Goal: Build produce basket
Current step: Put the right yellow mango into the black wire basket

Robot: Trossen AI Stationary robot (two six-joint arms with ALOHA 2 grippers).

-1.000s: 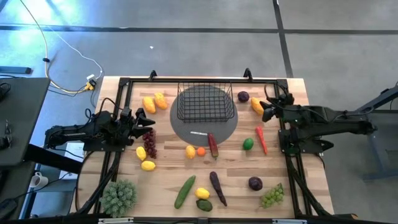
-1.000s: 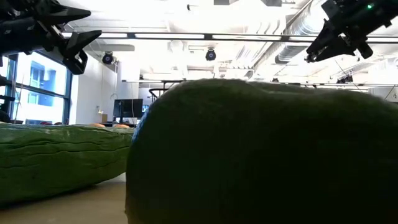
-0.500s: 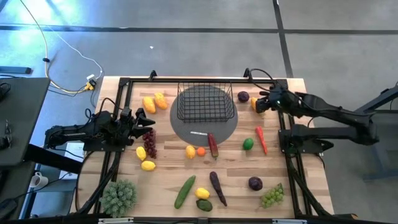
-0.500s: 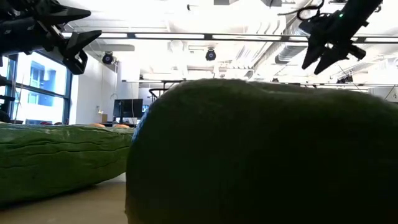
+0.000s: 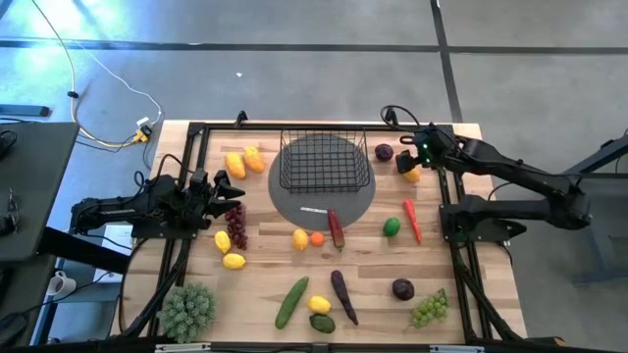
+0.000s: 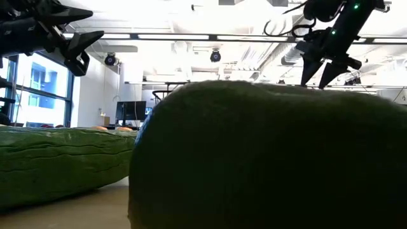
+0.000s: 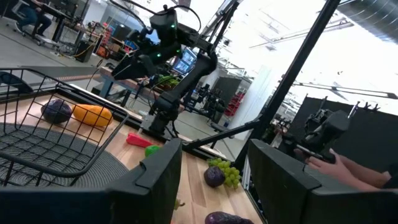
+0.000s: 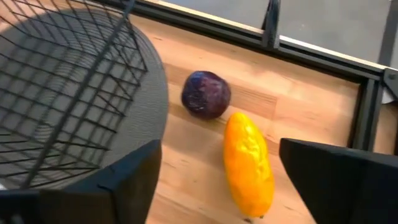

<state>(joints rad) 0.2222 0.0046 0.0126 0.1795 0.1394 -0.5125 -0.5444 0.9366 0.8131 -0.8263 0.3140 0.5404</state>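
The black wire basket stands on a flat grey disc at the table's far middle. Produce lies scattered around it. My right gripper is open and hovers over an orange-yellow fruit that lies on the wood beside a dark plum, right of the basket. Its fingers stand either side of the fruit without touching it. In the low view this gripper points down. My left gripper waits open at the table's left, well above the purple grapes.
Two orange fruits lie left of the basket. A chili and a lime lie to the right. Lemons, a cucumber, an eggplant, a plum and green grapes lie nearer. Black frame rails border the table.
My right gripper has moved toward the table's far edge and a little left, over the orange-yellow fruit beside the plum. It has tipped to point more steeply down. The produce has stayed in place.
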